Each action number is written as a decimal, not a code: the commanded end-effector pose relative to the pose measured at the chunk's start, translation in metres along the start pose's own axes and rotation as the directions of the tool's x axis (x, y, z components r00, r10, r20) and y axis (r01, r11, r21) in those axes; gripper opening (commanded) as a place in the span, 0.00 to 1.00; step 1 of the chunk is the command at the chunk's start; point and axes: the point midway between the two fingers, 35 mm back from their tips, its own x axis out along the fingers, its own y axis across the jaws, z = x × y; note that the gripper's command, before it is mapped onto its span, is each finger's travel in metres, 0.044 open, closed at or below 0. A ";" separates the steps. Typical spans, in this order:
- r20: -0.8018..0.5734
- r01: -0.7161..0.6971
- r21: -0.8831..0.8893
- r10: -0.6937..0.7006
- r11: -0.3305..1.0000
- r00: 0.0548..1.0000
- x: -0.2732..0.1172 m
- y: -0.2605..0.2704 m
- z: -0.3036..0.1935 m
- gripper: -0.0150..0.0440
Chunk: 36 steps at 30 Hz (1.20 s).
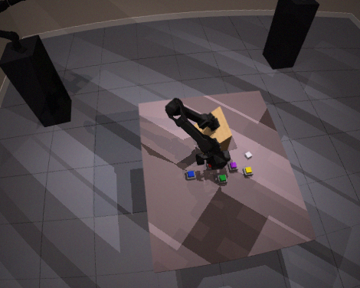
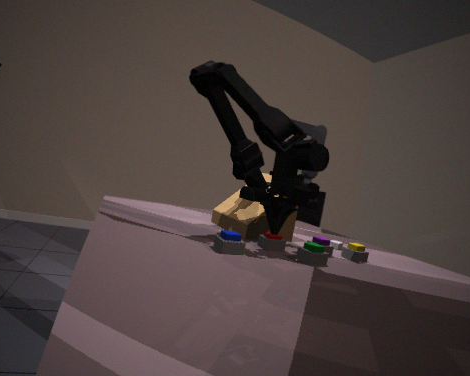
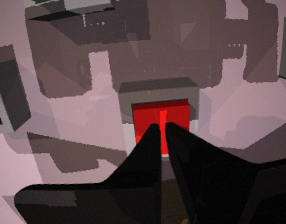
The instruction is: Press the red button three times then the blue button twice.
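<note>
Pinkish table on grey tiled floor; no legible writing anywhere. My gripper is closed, holding nothing, tips directly over the red button mid-table. Blue button sits toward the left edge. Only the top and exterior views show the white block.

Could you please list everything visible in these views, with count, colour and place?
red button: 1, red, directly under the tool tips
blue button: 1, blue, left end of the row in the top view
green button: 1, green, near the table's middle
purple button: 1, purple, beside the green one
yellow button: 1, yellow, right end
block: 1, white, behind the yellow button
box: 1, tan, behind the buttons
table: 1, pinkish
pillars: 2, black, on the floor
arms: 2, black
tool: 1, black, shut, holding nothing
</note>
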 end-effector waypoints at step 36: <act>-0.005 0.005 -0.009 -0.005 1.000 1.000 -0.015 0.000 -0.001 0.29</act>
